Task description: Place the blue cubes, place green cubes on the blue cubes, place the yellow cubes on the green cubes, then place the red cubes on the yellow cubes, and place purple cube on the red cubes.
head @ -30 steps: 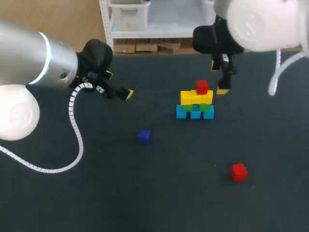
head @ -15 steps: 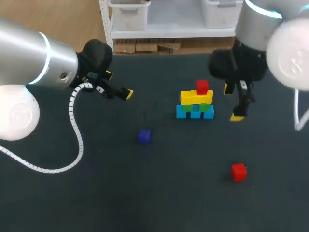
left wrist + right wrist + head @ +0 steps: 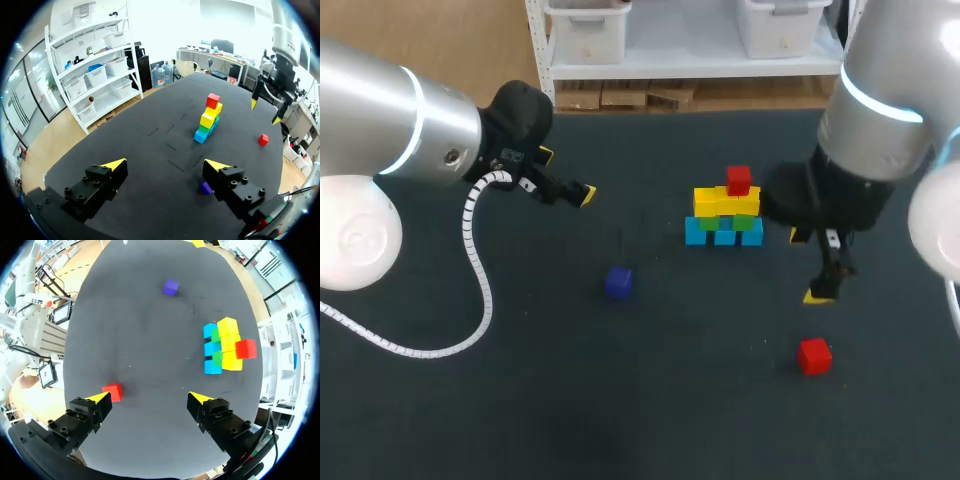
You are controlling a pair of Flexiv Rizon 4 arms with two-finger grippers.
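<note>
Broadly, the dark worktop (image 3: pixel 520 400) carries everything, and the stack (image 3: pixel 724 212) of cubes towards its far side serves as the landmark here. The left arm (image 3: pixel 380 110) comes in well apart from the stack, on its left. The right arm (image 3: pixel 880 110) comes in on the stack's right and bends down close beside it.

The left claw (image 3: pixel 165 165) hangs above the worktop well to the left of the stack, its two yellow-tipped fingers spread wide with nothing between them. The right claw (image 3: pixel 148 398) is near the stack, on its right and a little towards the robot. It is also spread open and empty, pointing down at bare worktop.

The stack itself stands on a row of three blue cubes (image 3: pixel 723 233). Green cubes (image 3: pixel 709 222) sit on those, yellow cubes (image 3: pixel 725 201) on the green, and a single red cube (image 3: pixel 739 180) at the very top.

The loose red cube (image 3: pixel 814 355) lies on the worktop to the right of the stack and nearer the robot, beyond the right claw as seen from the stack. In the right wrist view it sits just beside one fingertip, outside the gap. The purple cube (image 3: pixel 618 282) lies alone on the worktop to the left of the stack and somewhat nearer the robot, apart from both claws
</note>
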